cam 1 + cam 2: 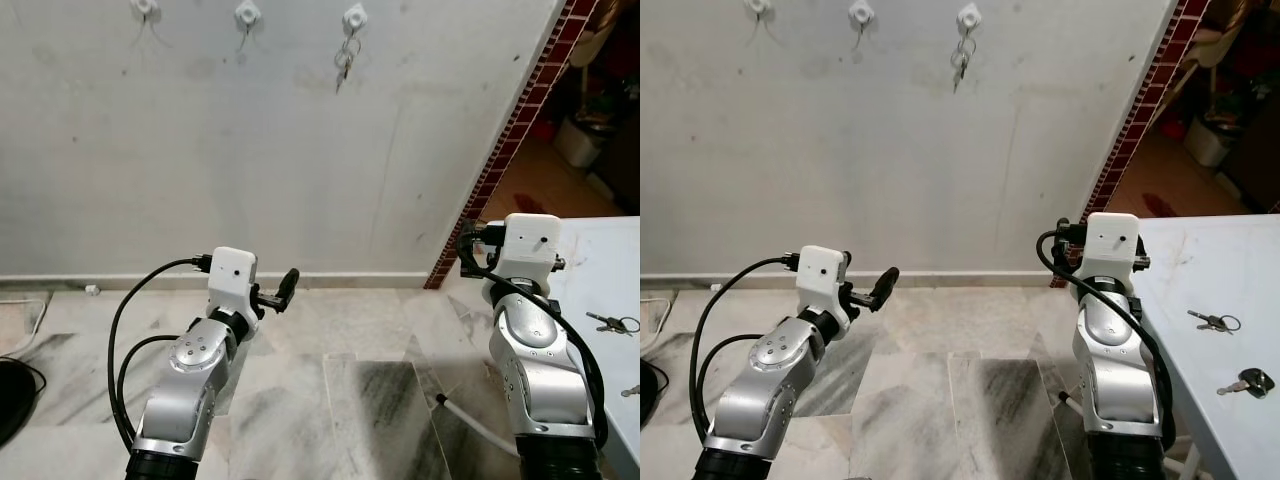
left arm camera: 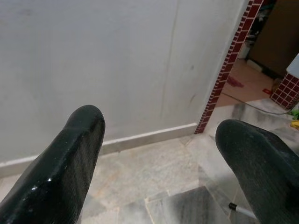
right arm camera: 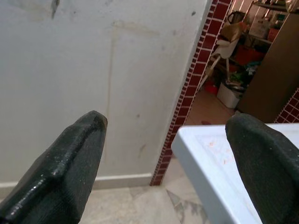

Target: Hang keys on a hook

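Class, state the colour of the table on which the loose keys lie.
White table, best seen in the right eye view.

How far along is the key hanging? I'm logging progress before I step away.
Done: one set of keys already hangs on the right hook. In hand: nothing; the left gripper and right gripper are both open, raised toward the wall. Left: two key sets, one and another, lie on the table, while the middle hook and left hook look free.
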You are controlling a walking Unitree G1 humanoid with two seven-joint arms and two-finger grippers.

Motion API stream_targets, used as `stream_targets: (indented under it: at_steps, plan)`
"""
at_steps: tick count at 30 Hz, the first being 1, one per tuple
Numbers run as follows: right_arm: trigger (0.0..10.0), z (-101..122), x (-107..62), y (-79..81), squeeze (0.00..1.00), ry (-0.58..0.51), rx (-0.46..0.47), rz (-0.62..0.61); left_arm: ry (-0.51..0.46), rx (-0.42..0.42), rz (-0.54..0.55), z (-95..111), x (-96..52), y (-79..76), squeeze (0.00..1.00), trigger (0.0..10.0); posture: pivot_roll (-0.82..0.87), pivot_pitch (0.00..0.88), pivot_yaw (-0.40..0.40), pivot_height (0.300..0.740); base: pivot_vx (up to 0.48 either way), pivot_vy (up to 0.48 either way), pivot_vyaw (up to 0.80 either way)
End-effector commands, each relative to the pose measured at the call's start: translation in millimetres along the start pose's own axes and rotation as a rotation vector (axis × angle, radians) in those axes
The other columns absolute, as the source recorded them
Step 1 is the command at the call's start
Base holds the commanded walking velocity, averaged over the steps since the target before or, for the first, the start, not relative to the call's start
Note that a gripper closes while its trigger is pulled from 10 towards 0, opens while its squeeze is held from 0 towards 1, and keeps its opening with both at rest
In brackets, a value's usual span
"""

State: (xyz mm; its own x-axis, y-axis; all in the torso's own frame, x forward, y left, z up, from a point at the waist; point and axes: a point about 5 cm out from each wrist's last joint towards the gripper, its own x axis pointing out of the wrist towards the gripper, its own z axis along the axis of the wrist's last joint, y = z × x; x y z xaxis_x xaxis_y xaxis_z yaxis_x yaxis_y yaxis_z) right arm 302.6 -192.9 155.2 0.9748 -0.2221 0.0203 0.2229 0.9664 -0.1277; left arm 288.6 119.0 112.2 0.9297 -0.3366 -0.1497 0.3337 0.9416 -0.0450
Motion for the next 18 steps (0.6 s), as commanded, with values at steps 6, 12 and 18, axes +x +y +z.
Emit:
stream_targets:
  at_steps: [6,12,18]
  plan:
    - [10.0,1.0,-0.4,-2.3,0.0,-0.002,0.007,-0.003,0.008,0.007,-0.008,-0.2,2.2,-0.8,0.0,10.0,0.1,0.0,-0.054,0.74,-0.254,0.0,0.0]
    - [10.0,1.3,-0.2,-2.7,0.0,-0.005,0.01,-0.008,0.008,0.009,-0.01,0.4,2.8,-0.7,0.0,10.0,0.1,0.0,-0.052,0.74,-0.256,0.0,0.0]
    - [10.0,2.5,0.7,1.1,0.0,-0.01,0.022,-0.012,0.004,0.011,-0.024,1.1,4.6,-1.6,0.0,10.0,0.1,0.0,-0.046,0.74,-0.122,0.0,0.0]
